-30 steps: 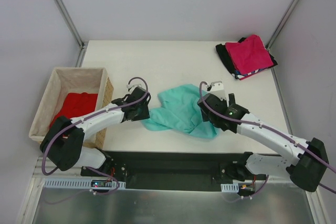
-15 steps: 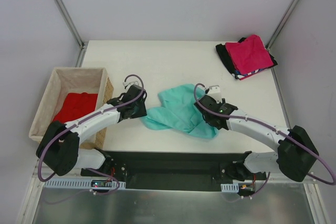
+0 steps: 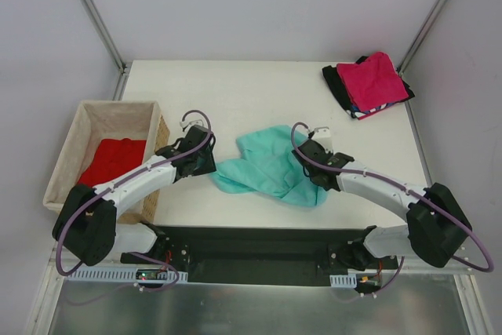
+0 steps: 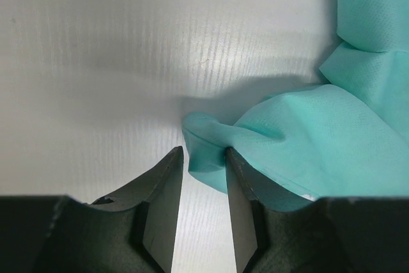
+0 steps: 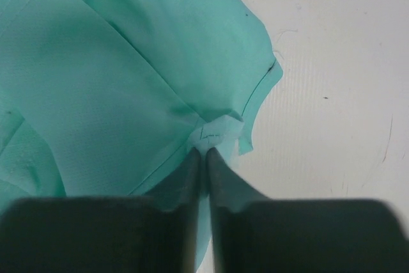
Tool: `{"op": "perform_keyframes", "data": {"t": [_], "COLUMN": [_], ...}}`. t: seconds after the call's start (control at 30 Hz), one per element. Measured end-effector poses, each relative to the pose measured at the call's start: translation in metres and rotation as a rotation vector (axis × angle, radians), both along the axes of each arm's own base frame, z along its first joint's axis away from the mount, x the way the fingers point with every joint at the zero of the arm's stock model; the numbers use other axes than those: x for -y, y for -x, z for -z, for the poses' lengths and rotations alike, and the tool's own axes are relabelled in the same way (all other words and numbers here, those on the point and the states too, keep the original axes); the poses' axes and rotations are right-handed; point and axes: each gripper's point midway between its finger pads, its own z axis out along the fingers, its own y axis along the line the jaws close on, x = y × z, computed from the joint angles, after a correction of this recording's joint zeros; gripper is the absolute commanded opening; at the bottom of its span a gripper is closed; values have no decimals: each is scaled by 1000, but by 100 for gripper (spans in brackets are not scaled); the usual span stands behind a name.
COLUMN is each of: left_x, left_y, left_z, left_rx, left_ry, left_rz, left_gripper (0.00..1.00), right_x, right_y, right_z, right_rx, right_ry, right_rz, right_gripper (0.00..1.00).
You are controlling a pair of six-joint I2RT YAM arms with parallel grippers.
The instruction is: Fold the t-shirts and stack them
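Note:
A teal-green t-shirt [image 3: 269, 166] lies crumpled on the white table between my two arms. At the shirt's left edge my left gripper [image 3: 212, 167] [image 4: 203, 153] stands open. A rolled fold of the teal-green t-shirt [image 4: 300, 139] sits between its fingertips, and bare table shows in the gap behind it. On the right side, my right gripper [image 3: 306, 167] [image 5: 204, 151] is shut on a pinched bit of the teal-green t-shirt's [image 5: 128, 75] hem. A magenta-pink t-shirt [image 3: 378, 80] tops a stack at the back right, over a black one [image 3: 337, 84] and a striped one [image 3: 362, 112].
A tan wicker basket [image 3: 118, 105] with cloth lining stands at the left edge and holds a bright red t-shirt [image 3: 114, 158]. Metal frame posts rise at both back corners. The black base plate of the arms runs along the near edge.
My right gripper lowered onto the shirt and closed from wide open to a pinch on its hem. The left gripper shifted slightly left and narrowed around the cloth's edge.

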Motion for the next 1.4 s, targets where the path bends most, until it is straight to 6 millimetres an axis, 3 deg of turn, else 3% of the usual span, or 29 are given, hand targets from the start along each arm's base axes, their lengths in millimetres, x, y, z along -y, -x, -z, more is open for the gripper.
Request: {"op": "perform_keyframes", "data": {"t": [0.13,0.23,0.27,0.37,0.43,0.53,0.67,0.77,0.9,1.17,1.3,1.4], "left_x": [-4,-8,-8,-12,-12,-10,-8,-11,-16,-33,-42,-51], "left_y": [0,2,3,6,4,-6,-16,-14,-7,24,42,56], "left_z": [1,0,-2,-14,-35,-86,-179,-234,-294,-376,-420,-445], "left_rx": [-1,-3,0,17,57,174,383,506,643,822,923,983], "left_ry": [-1,-5,-6,-12,-1,35,99,125,137,138,153,158], "left_rz": [-10,-13,-12,-2,5,21,54,79,120,191,210,212], "left_gripper": [29,12,2,0,0,0,0,0,0,0,0,0], "right_x": [2,2,2,2,-2,-14,-28,-30,-31,-46,-45,-41], "right_y": [2,3,3,4,0,-11,-20,-17,-9,28,41,46], "right_z": [6,7,6,-7,-34,-92,-189,-245,-297,-396,-435,-452], "right_rx": [-15,-17,-16,-1,45,165,362,472,572,786,878,911], "right_ry": [-1,-5,-6,-10,-19,-62,-127,-145,-126,-72,-37,-10], "right_rz": [5,3,2,-10,-28,-60,-112,-152,-230,-411,-434,-425], "right_gripper": [1,1,1,1,1,1,1,1,1,1,1,1]}}
